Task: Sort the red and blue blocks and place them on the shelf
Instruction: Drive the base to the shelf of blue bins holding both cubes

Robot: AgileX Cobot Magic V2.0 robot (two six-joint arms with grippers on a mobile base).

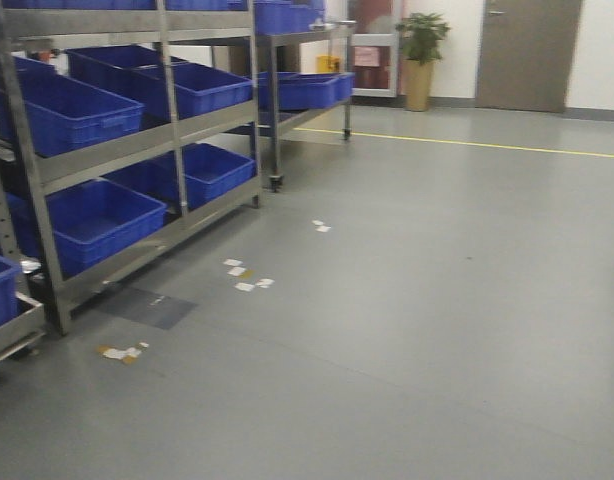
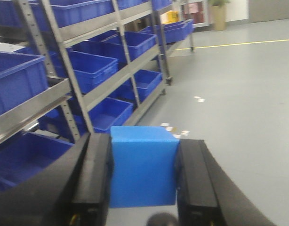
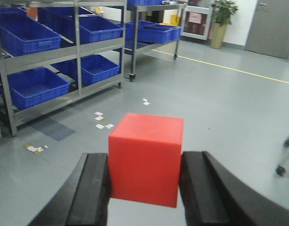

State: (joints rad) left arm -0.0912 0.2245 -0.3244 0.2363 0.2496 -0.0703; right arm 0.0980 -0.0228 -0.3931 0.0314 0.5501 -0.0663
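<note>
In the left wrist view my left gripper is shut on the blue block, a matte cube clamped between both black fingers and held off the floor. My right gripper is shut on the red block in the right wrist view, also carried in the air. The metal shelf with its blue bins stands to the left in the front view, a short way off. Neither gripper nor block shows in the front view.
Blue plastic bins fill the shelf levels. A second wheeled rack stands behind it. Paper scraps litter the grey floor. A yellow floor line, a potted plant and a door lie at the back.
</note>
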